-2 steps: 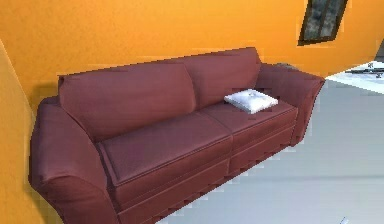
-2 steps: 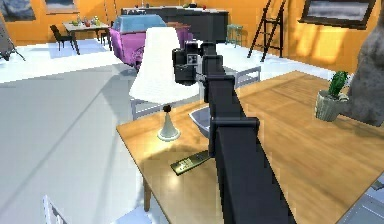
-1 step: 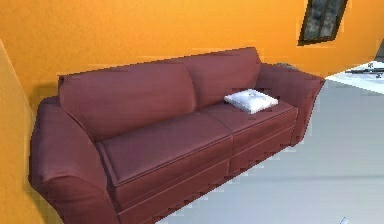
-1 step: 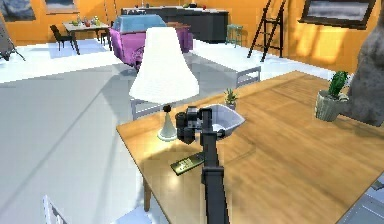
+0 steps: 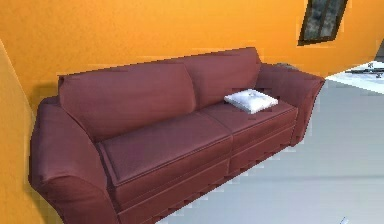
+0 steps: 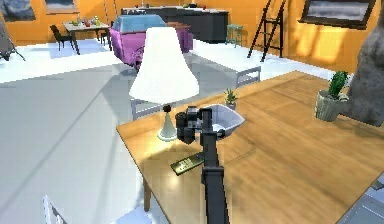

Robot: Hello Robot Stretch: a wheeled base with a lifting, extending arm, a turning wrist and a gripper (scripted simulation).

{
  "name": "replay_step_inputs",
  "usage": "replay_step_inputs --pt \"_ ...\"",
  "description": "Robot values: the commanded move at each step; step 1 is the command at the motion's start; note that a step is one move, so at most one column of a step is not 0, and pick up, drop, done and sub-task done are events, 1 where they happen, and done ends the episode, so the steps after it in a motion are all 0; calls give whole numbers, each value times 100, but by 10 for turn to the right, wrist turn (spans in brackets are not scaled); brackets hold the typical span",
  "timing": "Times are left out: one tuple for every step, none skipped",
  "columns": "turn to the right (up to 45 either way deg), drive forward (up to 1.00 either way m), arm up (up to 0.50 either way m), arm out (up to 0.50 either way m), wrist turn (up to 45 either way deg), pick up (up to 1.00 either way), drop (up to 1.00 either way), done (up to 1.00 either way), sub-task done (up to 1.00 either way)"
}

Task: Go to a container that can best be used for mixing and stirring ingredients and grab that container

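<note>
Bowl: we saw a pale bowl (image 6: 232, 120) on the wooden table (image 6: 300, 150), near the white-shaded lamp (image 6: 163, 68).
Gripper: the gripper (image 6: 186, 124) was between lamp and bowl; we could not tell its fingers' state, nor whether it held anything.
Ahead: a maroon sofa (image 5: 170, 130).

A dark red two-seat fabric sofa (image 5: 170, 130) stands against the orange wall (image 5: 120, 30), with a white square cushion (image 5: 251, 99) on its right seat — a dark framed picture (image 5: 323, 18) hangs far right. In the arm side view, a light wooden table (image 6: 290, 150) bears a white-shaded table lamp (image 6: 164, 70), a small flat dark object (image 6: 184, 165) near its base, a tiny potted plant (image 6: 231, 97) and a green cactus in a pot (image 6: 333, 97). Far off stand a magenta armchair (image 6: 128, 42), a dark ladder (image 6: 268, 32) and a wooden dining table (image 6: 85, 25) — chairs around it.
</note>
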Motion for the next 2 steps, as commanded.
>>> replay_step_inputs --pt "0 0 10 0 0 0 0 0 0" --pt "0 0 0 0 0 0 0 100 0"
